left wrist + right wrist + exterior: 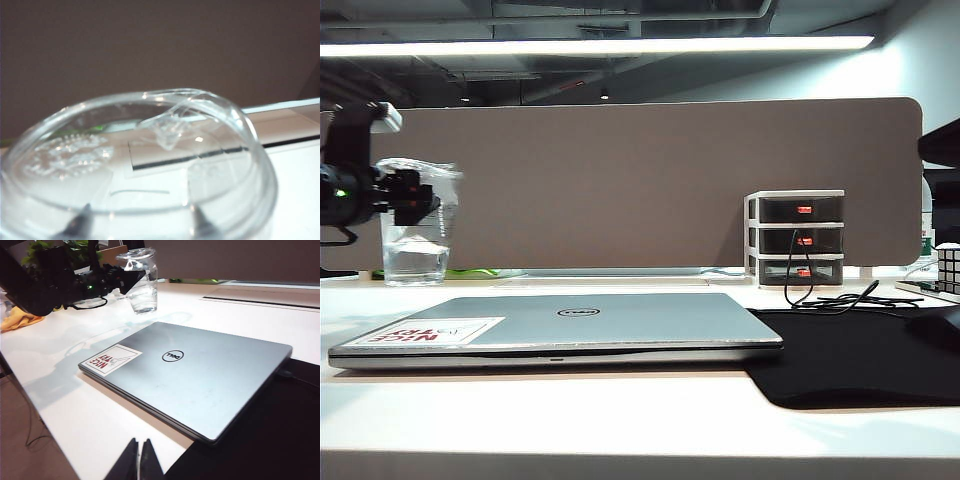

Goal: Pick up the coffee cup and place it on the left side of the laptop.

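Because the coffee cup (416,222) is upright, left of the laptop (580,325), the left gripper (417,200) flanks its upper wall. Whether its fingers (202,226) hold the cup cannot be told, while the right gripper (139,460) hangs above the near edge, fingers pressed together, uninvolved.

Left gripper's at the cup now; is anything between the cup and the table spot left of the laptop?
Nothing visible. The coffee cup is upright, back-left of the laptop, with the left gripper around its upper part. The right gripper is shut, away.

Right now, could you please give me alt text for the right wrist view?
A closed silver laptop lies on a white table, partly on a black mat. Behind it, the left hand is at the clear coffee cup. The right hand's fingertips sit together in the foreground.
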You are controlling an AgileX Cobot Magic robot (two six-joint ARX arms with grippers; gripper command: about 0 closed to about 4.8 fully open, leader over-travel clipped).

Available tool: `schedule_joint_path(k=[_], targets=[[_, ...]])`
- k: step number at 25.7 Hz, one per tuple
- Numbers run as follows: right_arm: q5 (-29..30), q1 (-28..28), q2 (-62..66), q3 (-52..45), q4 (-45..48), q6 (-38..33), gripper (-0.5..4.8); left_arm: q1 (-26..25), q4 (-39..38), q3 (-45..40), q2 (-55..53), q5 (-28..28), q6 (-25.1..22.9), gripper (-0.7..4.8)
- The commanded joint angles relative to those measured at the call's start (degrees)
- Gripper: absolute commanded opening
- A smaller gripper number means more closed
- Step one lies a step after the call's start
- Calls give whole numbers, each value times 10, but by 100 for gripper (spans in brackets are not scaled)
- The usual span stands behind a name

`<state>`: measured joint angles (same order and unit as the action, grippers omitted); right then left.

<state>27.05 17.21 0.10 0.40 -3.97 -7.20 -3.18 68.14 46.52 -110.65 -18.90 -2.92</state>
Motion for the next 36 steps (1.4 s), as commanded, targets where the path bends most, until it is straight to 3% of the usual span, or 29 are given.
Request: schedule_joint_path(k=[1,7,14,21,27,33,36], targets=[[1,2,0,-4,8,0,27,2,17,-47,36,-2,-1,242],[4,3,0,-4,8,-1,27,2,35,-121,62,12,2,242],[18,5,0,-4,8,-1,27,2,149,-236,62,66,35,242],[27,5,0,-4,7,-1,27,2,151,-297,79,80,36,242],[27,5,0,-4,8,-1,26,2,151,-376,168,143,34,241],[24,5,0,-4,7,-1,26,3,151,-457,266,148,41,241],[-2,5,-1,-4,5,-1,26,3,96,-462,309,134,60,240]])
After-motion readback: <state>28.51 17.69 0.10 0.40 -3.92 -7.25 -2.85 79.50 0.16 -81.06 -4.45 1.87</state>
